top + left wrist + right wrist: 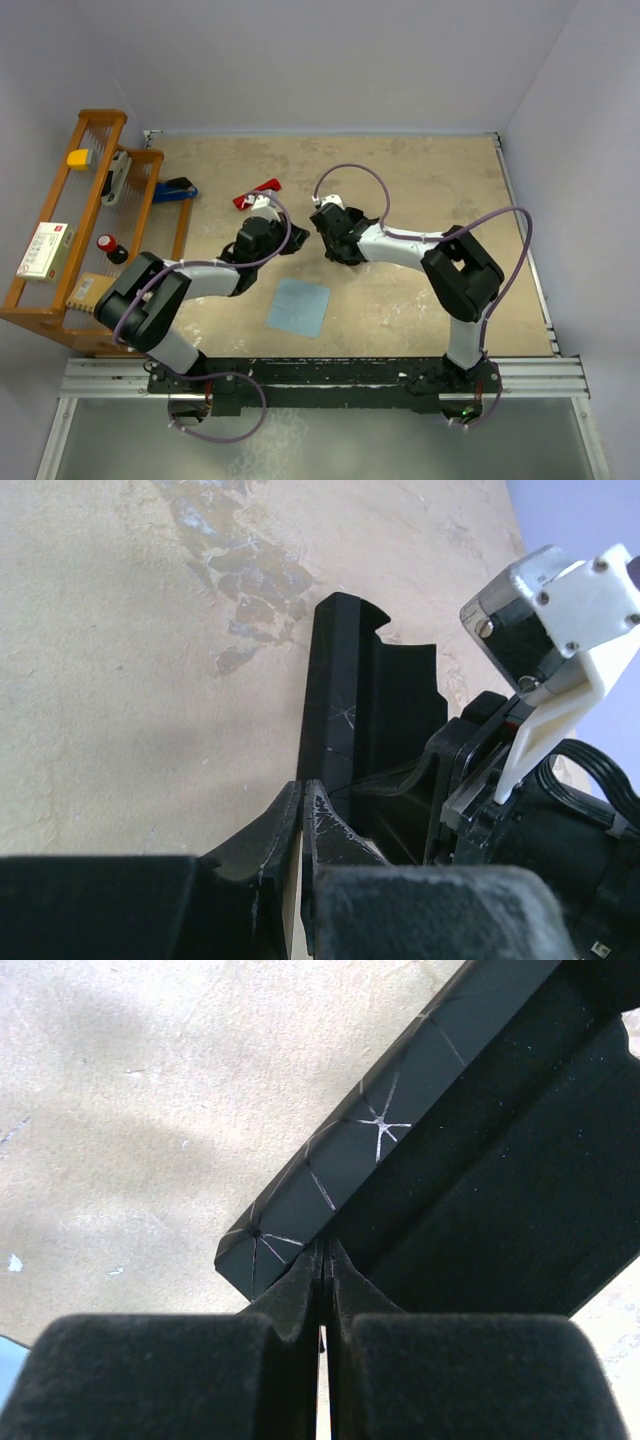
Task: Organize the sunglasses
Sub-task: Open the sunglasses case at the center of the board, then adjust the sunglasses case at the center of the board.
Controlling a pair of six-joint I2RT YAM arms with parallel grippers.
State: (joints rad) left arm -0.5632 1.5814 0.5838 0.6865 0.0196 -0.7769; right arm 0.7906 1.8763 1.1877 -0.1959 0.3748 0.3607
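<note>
- Sunglasses [257, 194] lie on the table [420, 190], near the left gripper [302, 802] at its eleven o'clock.
- Left arm stretches low toward one o'clock, fingers shut short of the black case [345, 710].
- Right arm folds in toward nine o'clock; the right gripper [322, 1260] pinches the case's edge.

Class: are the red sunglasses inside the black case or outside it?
Outside: the sunglasses lie on the table, apart from the case.

- Reaching inward from the near-left base with the black-and-white left arm [205, 277], elbow folded low.
- Holding shut the black left gripper [303, 792], jaws a sliver apart.
- Stretching in from the near-right base with the black-and-white right arm [400, 243].
- Clamping with the black right gripper [322, 1252], jaws tip to tip.
- Meeting close together over mid-desk.
</note>
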